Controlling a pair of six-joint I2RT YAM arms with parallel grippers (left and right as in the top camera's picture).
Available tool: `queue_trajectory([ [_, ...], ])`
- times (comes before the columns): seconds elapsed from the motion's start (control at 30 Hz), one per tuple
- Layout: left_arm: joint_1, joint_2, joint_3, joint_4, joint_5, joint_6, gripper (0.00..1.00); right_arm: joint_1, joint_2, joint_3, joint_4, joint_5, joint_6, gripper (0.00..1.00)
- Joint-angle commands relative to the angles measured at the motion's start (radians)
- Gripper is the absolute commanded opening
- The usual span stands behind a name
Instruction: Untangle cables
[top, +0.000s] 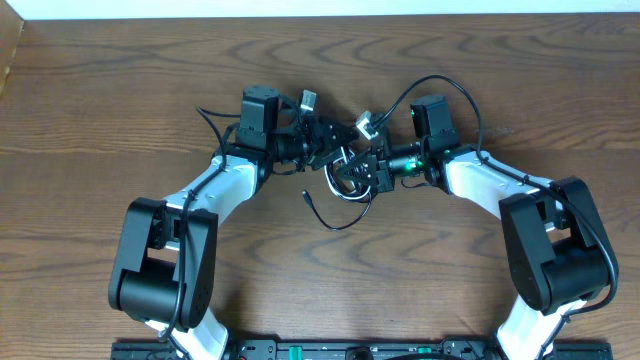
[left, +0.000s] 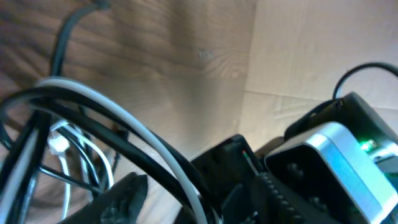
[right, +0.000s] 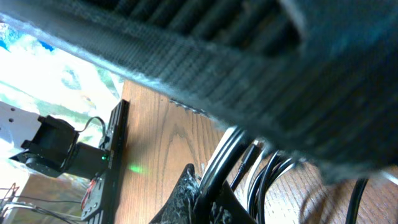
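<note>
The cables (top: 343, 187), one black and one white, hang in a small looped bundle between my two grippers at the table's middle. A black tail (top: 326, 220) trails toward the front. My right gripper (top: 364, 170) is shut on several strands; in the right wrist view its fingers (right: 214, 186) pinch them, with more loops (right: 273, 177) beside. My left gripper (top: 334, 150) is at the bundle's upper left. In the left wrist view the white cord (left: 124, 118) and black cords run down between its fingers (left: 186, 202), with wood showing beside one finger.
The wooden table (top: 120, 90) stretches all round. The two arms nearly touch at the middle; the right arm's wrist (left: 336, 155) fills the left wrist view's right side. Thick black arm wires (top: 440, 85) arch behind the right wrist.
</note>
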Motion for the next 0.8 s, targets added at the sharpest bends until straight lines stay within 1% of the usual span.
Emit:
queue_trajectory([
  [0.0, 0.000, 0.004, 0.016, -0.014, -0.023, 0.158, 0.65, -0.009, 0.000, 0.000, 0.002, -0.022, 0.034, 0.01],
  [0.17, 0.004, 0.004, 0.016, -0.101, -0.044, 0.233, 0.71, -0.035, 0.000, 0.000, 0.014, -0.022, 0.072, 0.01],
  [0.27, 0.014, 0.004, 0.016, -0.189, -0.102, 0.262, 0.74, -0.060, 0.000, 0.000, 0.018, -0.022, 0.084, 0.01],
  [0.5, 0.027, 0.004, 0.016, -0.263, -0.102, 0.361, 0.75, -0.080, 0.000, 0.000, 0.018, -0.022, 0.103, 0.01],
  [0.6, 0.027, 0.004, 0.016, -0.287, -0.102, 0.367, 0.79, -0.081, 0.000, 0.000, 0.018, -0.022, 0.106, 0.01],
  [0.77, 0.027, 0.004, 0.016, -0.282, -0.102, 0.357, 0.79, -0.080, 0.000, 0.000, 0.016, -0.022, 0.110, 0.01],
])
